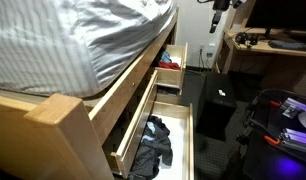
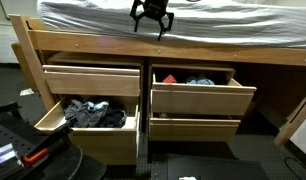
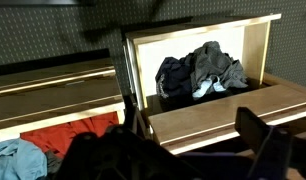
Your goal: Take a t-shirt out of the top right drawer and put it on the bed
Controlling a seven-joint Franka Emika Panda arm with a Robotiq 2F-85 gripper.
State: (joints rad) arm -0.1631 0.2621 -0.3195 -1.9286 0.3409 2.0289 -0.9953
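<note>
Currently, the pincer [image 2: 151, 20] hangs spread wide and empty in front of the striped bed [image 2: 243, 22]. Clothes [image 2: 189, 80] lie in the open top right drawer [image 2: 198, 98] of the wooden frame [image 2: 93, 52].

Drawers: four are counted in the bed frame [image 2: 28, 60] in an exterior view, two over two. Clothing is seen in two of them, the top right drawer [image 2: 198, 98] and the bottom left drawer [image 2: 53, 118].

Clothing piles: two are logged, one red-and-blue pile [image 2: 186, 80] and one dark pile [image 2: 93, 112]. The same two are recorded in the wrist view.

Mattress [image 2: 223, 25]: one, under a striped sheet.

Gripper [image 2: 151, 22]: one.

Desk [image 1: 261, 48]: one is noted in an exterior view.

Black box [image 1: 218, 102] on the floor: one.
</note>
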